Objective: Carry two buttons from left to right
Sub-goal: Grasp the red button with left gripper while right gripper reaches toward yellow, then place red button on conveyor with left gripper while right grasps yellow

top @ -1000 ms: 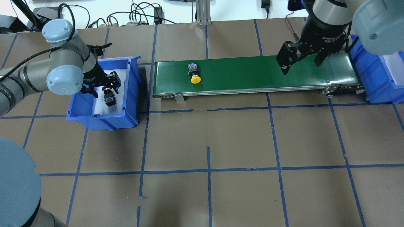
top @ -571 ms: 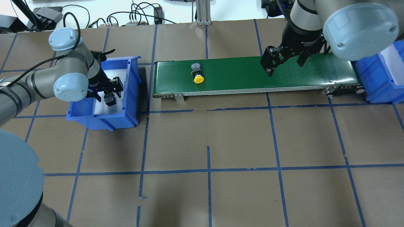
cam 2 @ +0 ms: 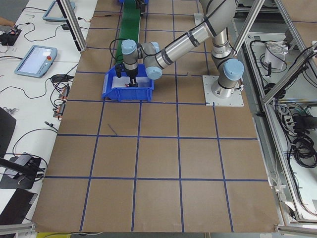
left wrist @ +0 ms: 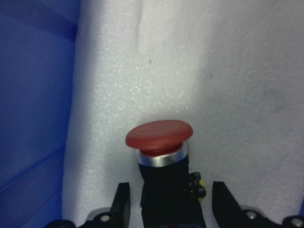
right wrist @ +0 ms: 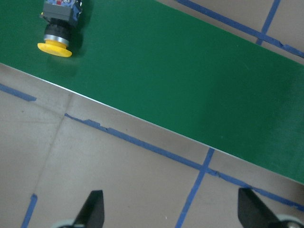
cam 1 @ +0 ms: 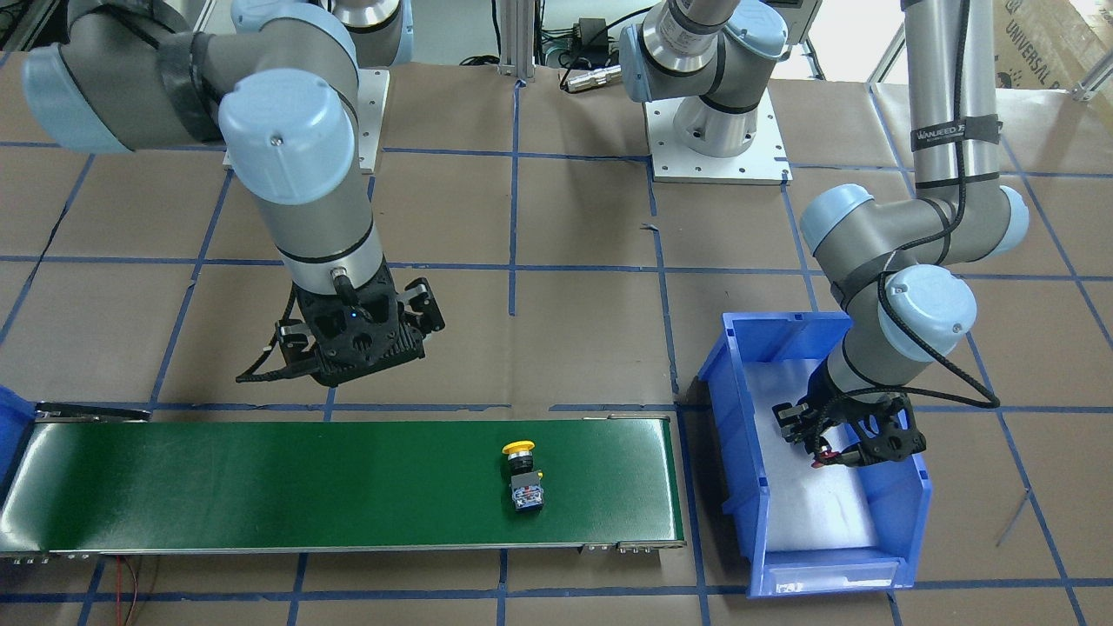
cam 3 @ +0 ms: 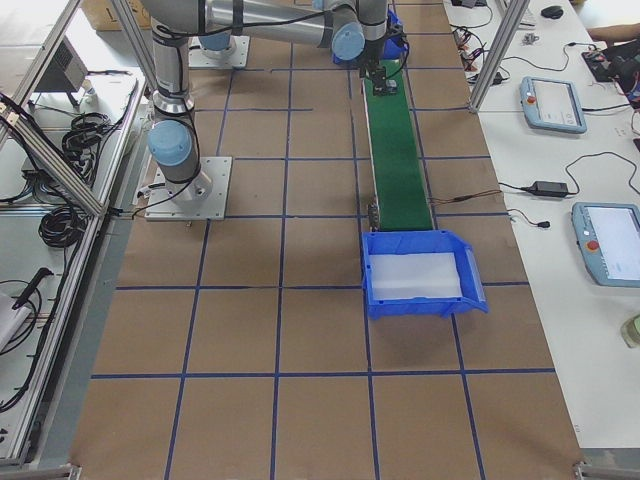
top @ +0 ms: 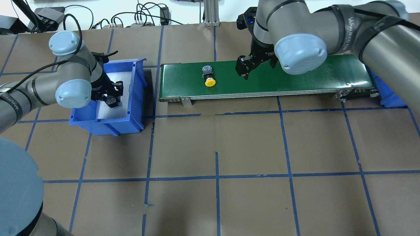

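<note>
Red button (left wrist: 159, 137) lies on white foam (left wrist: 213, 71) in left bin (top: 139, 98), cap pointing up in wrist view. Left arm bent down into bin. Left tool (top: 110, 94) closed, fingers (left wrist: 121, 204) gripping button's black body. Contact block cut off at wrist view's lower edge.

Yellow button (top: 208, 78) lies on its side on green belt (top: 295, 77), near belt's left end. Right arm stretched over belt. Right tool (right wrist: 171, 216) spread wide, empty, hovering near yellow button. Right bin (cam 3: 420, 300) mostly hidden behind right arm in overhead view.
</note>
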`<state>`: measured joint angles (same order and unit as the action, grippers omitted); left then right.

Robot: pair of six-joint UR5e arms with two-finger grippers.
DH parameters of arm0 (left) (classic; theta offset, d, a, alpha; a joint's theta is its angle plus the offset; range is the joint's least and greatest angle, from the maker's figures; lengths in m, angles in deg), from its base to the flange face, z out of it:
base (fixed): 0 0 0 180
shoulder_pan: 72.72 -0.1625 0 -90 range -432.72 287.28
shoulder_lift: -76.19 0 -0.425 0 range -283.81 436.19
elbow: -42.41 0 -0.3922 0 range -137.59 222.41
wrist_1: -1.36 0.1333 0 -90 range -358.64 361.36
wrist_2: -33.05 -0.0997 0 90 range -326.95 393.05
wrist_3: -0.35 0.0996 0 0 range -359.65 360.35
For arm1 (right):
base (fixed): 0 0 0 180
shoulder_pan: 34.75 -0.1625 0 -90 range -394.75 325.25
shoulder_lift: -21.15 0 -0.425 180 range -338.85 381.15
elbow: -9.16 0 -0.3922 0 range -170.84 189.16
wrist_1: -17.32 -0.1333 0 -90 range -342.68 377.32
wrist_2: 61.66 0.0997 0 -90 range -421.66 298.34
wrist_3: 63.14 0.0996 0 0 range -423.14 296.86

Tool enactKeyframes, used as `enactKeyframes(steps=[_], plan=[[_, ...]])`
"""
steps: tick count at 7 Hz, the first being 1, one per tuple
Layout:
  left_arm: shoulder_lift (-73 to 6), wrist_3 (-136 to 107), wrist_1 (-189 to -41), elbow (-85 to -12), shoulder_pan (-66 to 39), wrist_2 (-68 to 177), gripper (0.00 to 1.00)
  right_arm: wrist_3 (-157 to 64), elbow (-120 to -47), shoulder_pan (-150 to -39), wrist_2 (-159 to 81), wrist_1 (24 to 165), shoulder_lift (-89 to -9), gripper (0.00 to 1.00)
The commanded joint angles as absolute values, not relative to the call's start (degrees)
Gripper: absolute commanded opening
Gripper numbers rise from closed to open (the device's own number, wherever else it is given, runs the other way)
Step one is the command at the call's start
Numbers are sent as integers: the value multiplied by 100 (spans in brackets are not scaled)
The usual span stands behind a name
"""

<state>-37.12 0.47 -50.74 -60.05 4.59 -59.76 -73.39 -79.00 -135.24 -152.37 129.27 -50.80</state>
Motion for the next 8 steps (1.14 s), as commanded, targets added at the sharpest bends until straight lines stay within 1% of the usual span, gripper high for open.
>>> enactKeyframes(steps=[1,2,3,5,8], plan=[[-3142,18,-6360,-5405,462,-6028,25,-6572,-7192,-13573,-15210,13132,-4340,100],[-2921,9,-6655,-5149,523,-6046,25,-6108,-6787,-13582,-15175,13053,-4005,100],[-2841,-61,-6728,-4946,576,-6046,25,-5929,-6600,-13591,-15148,13009,-3828,100],[-2884,-794,-6895,-4664,1100,-6046,27,-5630,-6581,-13643,-14903,13017,-3739,100],[-3444,-2254,-6826,-4321,2207,-6468,27,-5620,-6572,-13828,-14911,13183,-3423,100]])
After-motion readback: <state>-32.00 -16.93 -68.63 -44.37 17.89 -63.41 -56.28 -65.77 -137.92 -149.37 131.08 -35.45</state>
